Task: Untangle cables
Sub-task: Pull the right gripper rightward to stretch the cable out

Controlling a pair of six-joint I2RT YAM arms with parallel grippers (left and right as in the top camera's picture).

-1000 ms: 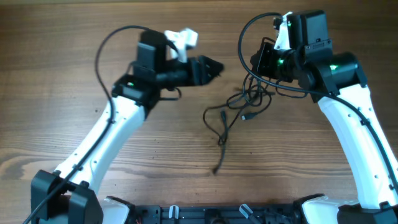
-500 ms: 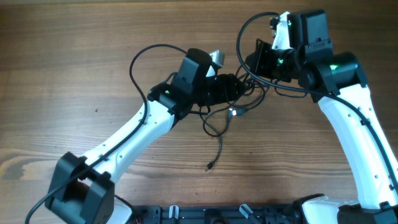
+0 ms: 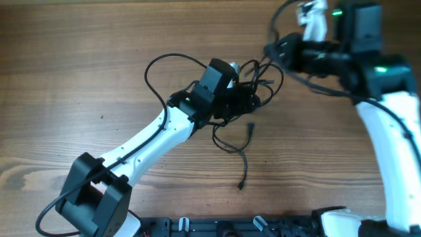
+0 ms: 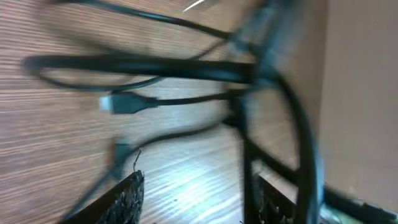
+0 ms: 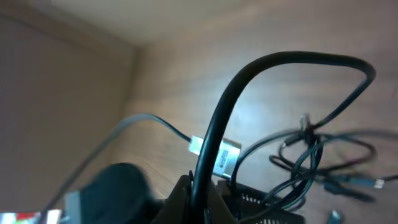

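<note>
Slackness is what will govern the tangle of thin black rubber-sheathed cables. It looks light and limp, so it should swing over the brown wooden tabletop rather than resist, and a tug on one strand will likely cinch the knot somewhere else. The tangle hangs in the air from the right jaws above centre in the overhead view. By my judgement the soundest holds are on the sheath just behind a plug, or on a free run well outside the knot. The small hard plugs themselves could slip or take strain. The right jaws, at the upper right, are pressed together on a stouter black strand that rises out of them and arches over toward the knot. The left jaws are buried in the tangle. The left wrist view shows them spread, with blurred strands crossing the gap and nothing visibly pinched. One loose black tail leaves the knot and runs toward the near edge, its long axis roughly far-to-near and its small dark end plug pointing at the robot's base. A short stub with a dark plug lies just below the knot. In the left wrist view a flat pale-grey plug points leftward in that picture.
</note>
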